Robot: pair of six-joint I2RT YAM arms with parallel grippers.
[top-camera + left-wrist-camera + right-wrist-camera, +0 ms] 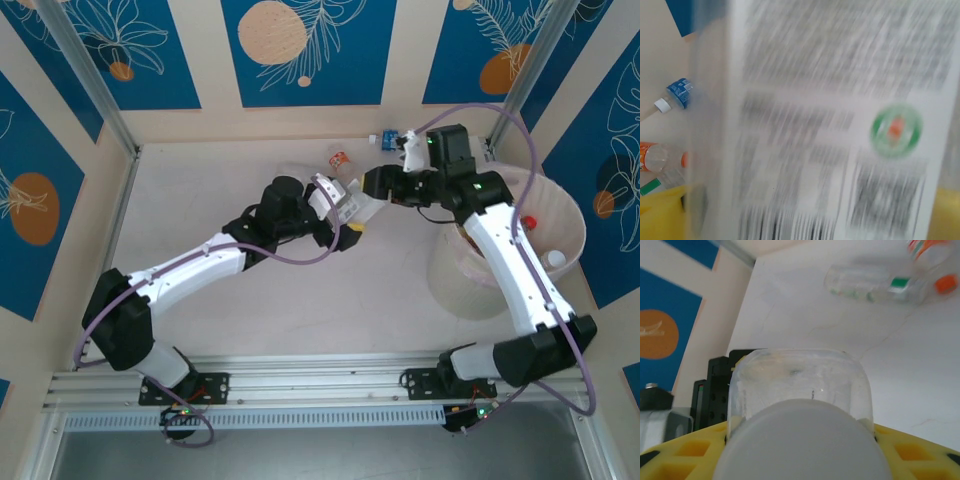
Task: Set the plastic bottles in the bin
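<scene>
At the middle of the pale bench (220, 190), seen from above, a clear plastic bottle with a white printed label (352, 207) hangs between the two arms, off the surface. Reaching in from 8 o'clock, the left pincer (348, 228) has its yellow fingers (657, 212) spread wide to either side of this bottle; its wrist camera shows a dark gap between the lower-left finger and the bottle's clear wall. The label itself is blurred there. Coming from 2 o'clock, the right pincer (372, 190) pinches the bottle's other end, and its wrist view shows the rounded clear end seated between both yellow fingers (675, 460). The large round pale translucent bin (575, 215) stands at 3 o'clock of the held bottle, well apart from it, under the right arm's forearm. A red-capped bottle (528, 222) and a white-capped bottle (555, 258) lie inside it. At 12 o'clock of the held bottle, near the back wall, an orange-labelled bottle (340, 158) lies on the bench. A blue-labelled bottle (388, 138) lies near it at 1 o'clock. A clear green-labelled bottle (865, 282) lies beside the orange-labelled one.
</scene>
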